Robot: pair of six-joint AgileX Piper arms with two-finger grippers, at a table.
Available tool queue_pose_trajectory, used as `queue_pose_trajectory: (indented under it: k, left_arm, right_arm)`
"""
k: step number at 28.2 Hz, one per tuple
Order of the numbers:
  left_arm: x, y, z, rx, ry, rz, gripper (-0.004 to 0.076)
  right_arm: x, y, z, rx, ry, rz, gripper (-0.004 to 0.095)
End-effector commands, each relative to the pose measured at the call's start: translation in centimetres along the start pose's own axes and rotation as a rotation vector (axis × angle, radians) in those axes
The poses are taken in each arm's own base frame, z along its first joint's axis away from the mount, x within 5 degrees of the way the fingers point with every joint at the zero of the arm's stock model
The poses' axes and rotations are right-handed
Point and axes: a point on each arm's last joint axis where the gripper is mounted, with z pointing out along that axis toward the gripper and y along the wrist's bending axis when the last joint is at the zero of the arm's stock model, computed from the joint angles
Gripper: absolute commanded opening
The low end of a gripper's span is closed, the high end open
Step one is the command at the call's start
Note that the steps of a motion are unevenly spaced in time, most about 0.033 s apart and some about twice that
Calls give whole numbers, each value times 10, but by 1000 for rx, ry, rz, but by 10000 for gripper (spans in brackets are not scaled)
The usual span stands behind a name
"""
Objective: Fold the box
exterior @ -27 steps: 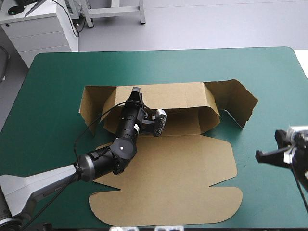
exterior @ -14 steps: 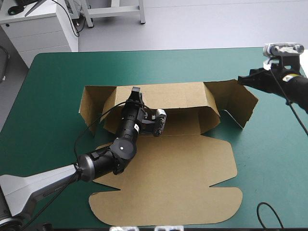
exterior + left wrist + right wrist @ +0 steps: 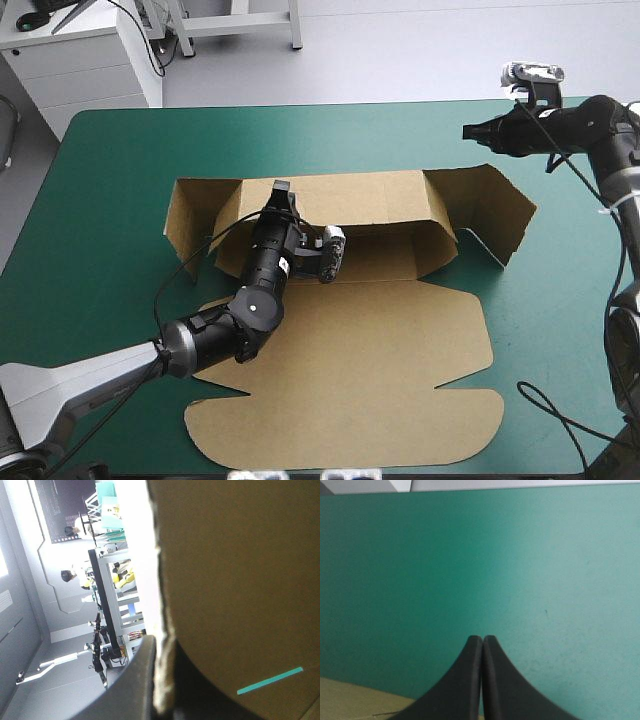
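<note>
The brown box [image 3: 350,360] lies with its lid flat toward the near edge, its back wall raised and its two end flaps standing at an angle. My left gripper [image 3: 283,190] is at the left part of the back wall's top edge. In the left wrist view it [image 3: 162,642] is shut on the box, the board [image 3: 240,580] clamped between its black fingers. My right gripper [image 3: 468,131] hangs shut above the cover just beyond the box's right end flap [image 3: 495,215]. In the right wrist view it [image 3: 482,640] points at the teal-green cover, with a strip of the box [image 3: 345,700] beside it.
Bare teal-green cover [image 3: 120,150] surrounds the box on the far, left and right sides. The lid's front edge [image 3: 350,462] comes close to the table's near edge. A white cabinet [image 3: 85,60] stands beyond the far left corner.
My right arm has swung from low at the table's right edge up to the far right and then leftward, to just beyond the right end flap. The left gripper and box have not moved.
</note>
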Motion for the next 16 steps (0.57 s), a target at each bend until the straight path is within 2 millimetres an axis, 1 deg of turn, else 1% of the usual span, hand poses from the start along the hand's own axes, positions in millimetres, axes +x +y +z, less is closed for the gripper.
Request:
queue_pose_trajectory:
  k: [1, 9, 13, 16]
  left_arm:
    - [4, 17, -5, -70, 4, -14, -8]
    - [4, 17, -5, -70, 4, -14, -8]
    - [4, 17, -5, -70, 4, -14, -8]
    - [4, 17, -5, -70, 4, -14, -8]
  right_arm:
    - [-13, 15, -18, -46, -37, -23, -18]
    - [5, 24, -19, -128, 157, -25, -18]
    - [18, 27, -24, -158, 308, -18, -18]
    - [18, 28, -31, -122, 317, 1, -18]
